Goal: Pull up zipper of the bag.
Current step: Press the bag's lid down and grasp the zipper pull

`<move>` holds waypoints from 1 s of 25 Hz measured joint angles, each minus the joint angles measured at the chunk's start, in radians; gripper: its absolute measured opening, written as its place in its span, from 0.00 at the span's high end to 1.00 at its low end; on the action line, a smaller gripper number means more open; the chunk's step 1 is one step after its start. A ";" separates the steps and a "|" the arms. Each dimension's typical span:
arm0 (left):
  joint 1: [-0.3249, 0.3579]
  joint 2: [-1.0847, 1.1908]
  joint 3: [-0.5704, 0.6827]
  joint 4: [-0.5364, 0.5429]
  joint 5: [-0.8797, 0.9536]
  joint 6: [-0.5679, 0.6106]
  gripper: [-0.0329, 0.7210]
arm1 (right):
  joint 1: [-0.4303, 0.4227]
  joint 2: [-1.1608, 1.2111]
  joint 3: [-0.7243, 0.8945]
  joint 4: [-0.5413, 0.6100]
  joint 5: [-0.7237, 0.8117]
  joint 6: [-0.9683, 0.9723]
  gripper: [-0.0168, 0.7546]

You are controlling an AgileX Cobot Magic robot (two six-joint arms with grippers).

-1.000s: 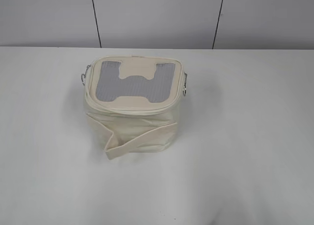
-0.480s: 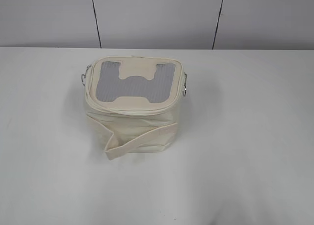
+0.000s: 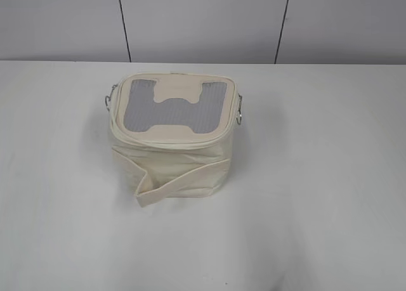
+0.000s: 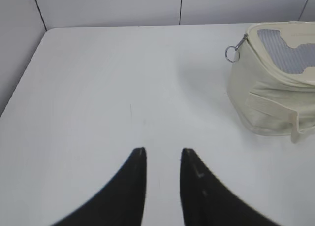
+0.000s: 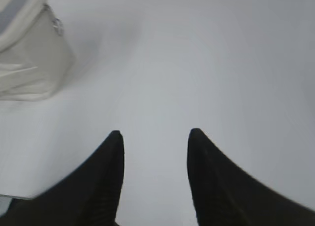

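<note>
The cream boxy bag (image 3: 171,155) stands on the white table, its cream lid showing a grey ribbed H-like panel. The zipper (image 3: 171,141) runs round the lid edge, with a silver ring pull at the left (image 3: 108,101) and one at the right (image 3: 239,119). A flat cream strap (image 3: 171,183) hangs across its front. The bag also shows in the left wrist view (image 4: 270,88) with a ring pull (image 4: 231,53), and in the right wrist view (image 5: 29,58). My left gripper (image 4: 162,152) is open and empty, well left of the bag. My right gripper (image 5: 155,135) is open and empty, right of the bag. Neither gripper shows in the exterior view.
The white table (image 3: 317,177) spreads round the bag. A grey panelled wall (image 3: 203,25) stands behind the table's far edge. The table's left edge and corner show in the left wrist view (image 4: 29,63).
</note>
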 joint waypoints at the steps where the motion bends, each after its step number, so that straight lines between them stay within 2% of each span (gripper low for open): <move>1: 0.000 0.000 0.000 0.000 0.000 0.000 0.72 | 0.000 0.045 -0.006 0.065 -0.032 -0.051 0.53; 3: 0.000 0.000 0.000 0.000 0.000 0.000 0.72 | 0.000 0.147 -0.012 0.217 -0.125 -0.187 0.53; 6: 0.000 0.000 0.000 0.000 0.000 0.000 0.72 | 0.000 0.350 -0.024 0.504 -0.241 -0.482 0.53; 9: 0.000 0.000 0.000 0.000 0.000 0.000 0.72 | 0.000 0.612 -0.075 0.757 -0.263 -0.817 0.53; 12: 0.000 0.000 0.000 0.000 0.000 0.000 0.72 | 0.000 0.879 -0.182 0.913 -0.253 -1.019 0.53; 16: -0.001 0.000 0.000 -0.007 0.000 0.000 0.72 | 0.034 1.203 -0.408 0.983 -0.223 -1.124 0.53; 22: -0.001 0.000 0.000 -0.011 -0.001 0.000 0.72 | 0.213 1.655 -0.841 0.920 -0.199 -1.135 0.53; 25: -0.001 0.000 0.000 -0.012 -0.001 0.000 0.72 | 0.279 1.873 -1.092 0.883 -0.129 -1.103 0.53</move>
